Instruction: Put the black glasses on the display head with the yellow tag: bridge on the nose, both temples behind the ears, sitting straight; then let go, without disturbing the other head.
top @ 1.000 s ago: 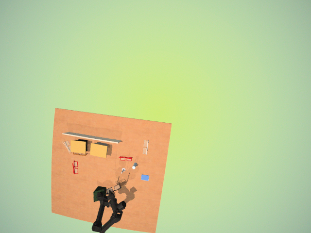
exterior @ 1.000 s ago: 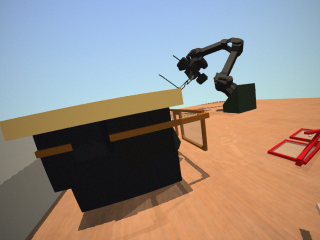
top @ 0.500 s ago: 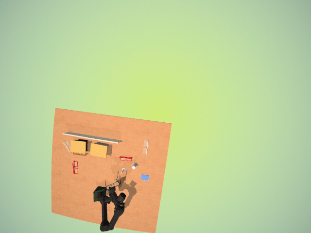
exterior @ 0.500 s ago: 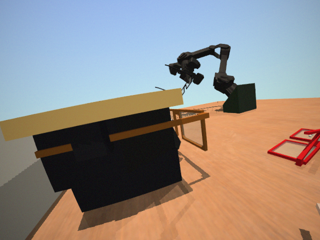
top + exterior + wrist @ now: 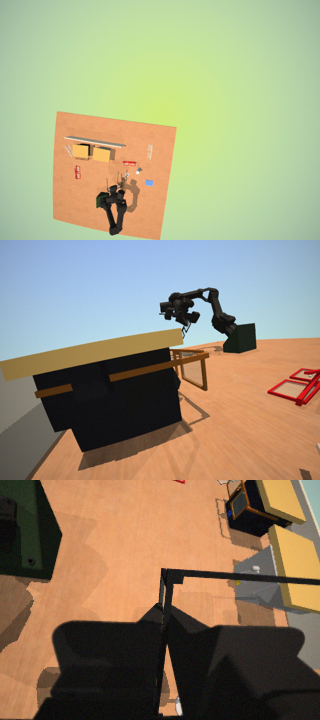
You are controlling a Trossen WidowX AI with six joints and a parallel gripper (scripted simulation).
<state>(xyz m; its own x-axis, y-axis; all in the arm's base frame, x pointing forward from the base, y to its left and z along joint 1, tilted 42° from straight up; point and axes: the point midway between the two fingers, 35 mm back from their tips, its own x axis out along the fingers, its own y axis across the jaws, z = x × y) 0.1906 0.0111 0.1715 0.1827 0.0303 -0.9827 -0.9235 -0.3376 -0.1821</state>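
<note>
My gripper (image 5: pixel 116 186) (image 5: pixel 185 323) (image 5: pixel 162 608) is shut on the black glasses (image 5: pixel 118 177) (image 5: pixel 185 330) (image 5: pixel 240 576) and holds them high above the table, near the arm's green base (image 5: pixel 99 200) (image 5: pixel 240 338) (image 5: pixel 25 535). In the wrist view one thin temple runs off to the right from the frame's corner. The grey display head (image 5: pixel 101 154) (image 5: pixel 257 575) with a yellow top has a small yellow tag (image 5: pixel 238 582) and stands well ahead of the gripper. The black head (image 5: pixel 80 151) (image 5: pixel 111 400) (image 5: pixel 248 510) beside it wears brown glasses (image 5: pixel 192 369).
A long pale wall (image 5: pixel 94 141) stands behind both heads. Red glasses (image 5: pixel 129 163) (image 5: pixel 297 387) and a second red pair (image 5: pixel 77 172) lie on the table. A white cylinder (image 5: pixel 138 170), a blue pad (image 5: pixel 149 182) and beige glasses (image 5: pixel 149 153) lie to the right.
</note>
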